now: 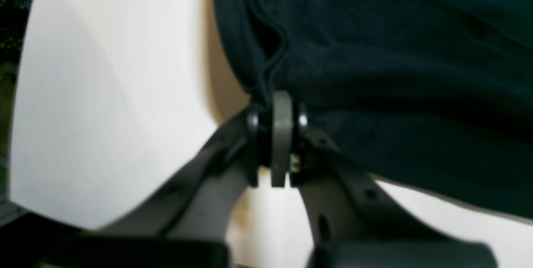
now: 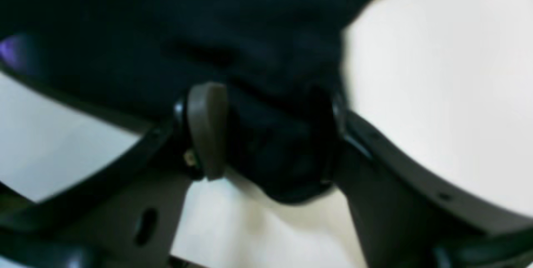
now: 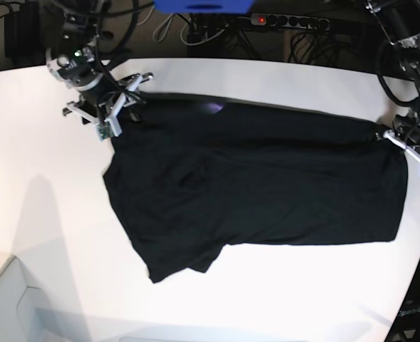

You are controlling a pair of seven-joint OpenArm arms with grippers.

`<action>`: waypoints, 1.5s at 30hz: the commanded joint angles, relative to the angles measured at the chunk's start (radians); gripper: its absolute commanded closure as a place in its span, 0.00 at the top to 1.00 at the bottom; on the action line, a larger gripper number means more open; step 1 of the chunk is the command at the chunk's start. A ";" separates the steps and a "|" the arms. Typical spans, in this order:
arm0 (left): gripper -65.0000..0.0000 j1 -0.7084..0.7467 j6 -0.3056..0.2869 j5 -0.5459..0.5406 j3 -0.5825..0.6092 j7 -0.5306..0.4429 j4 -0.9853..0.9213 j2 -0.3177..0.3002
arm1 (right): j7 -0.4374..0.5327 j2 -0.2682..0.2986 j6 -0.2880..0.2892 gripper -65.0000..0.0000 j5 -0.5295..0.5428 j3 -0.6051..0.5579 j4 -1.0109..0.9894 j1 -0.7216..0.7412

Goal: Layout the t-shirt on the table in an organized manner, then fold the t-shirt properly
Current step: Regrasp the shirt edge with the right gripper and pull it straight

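The black t-shirt (image 3: 267, 185) lies spread plain side up across the white table (image 3: 53, 214), with its lower left part crumpled. A small purple patch (image 3: 211, 107) shows at its far edge. My left gripper (image 3: 389, 135) is at the shirt's far right corner. In the left wrist view this gripper (image 1: 277, 101) is shut on the t-shirt's (image 1: 395, 51) seamed edge. My right gripper (image 3: 117, 114) is at the far left corner. In the right wrist view its jaws (image 2: 279, 135) stand apart around a bunched fold of the t-shirt (image 2: 208, 18).
Cables and a power strip (image 3: 292, 21) lie beyond the table's far edge. The table's curved edge (image 3: 416, 271) runs close to the shirt's right side. A white ledge (image 3: 10, 306) sits at the near left corner.
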 commanded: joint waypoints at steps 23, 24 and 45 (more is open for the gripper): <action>0.00 0.119 0.002 -0.009 -0.006 -0.003 0.006 0.102 | 0.086 0.150 -0.001 0.00 0.006 0.318 -0.211 -0.041; 0.00 0.134 0.002 -0.009 -0.006 -0.003 0.029 0.103 | 0.086 0.150 -0.001 0.00 0.006 0.318 -0.205 -0.050; 0.02 0.205 -0.076 -0.007 -0.153 -0.003 0.218 0.227 | 0.085 0.133 -0.001 0.42 0.015 0.367 -0.117 -0.047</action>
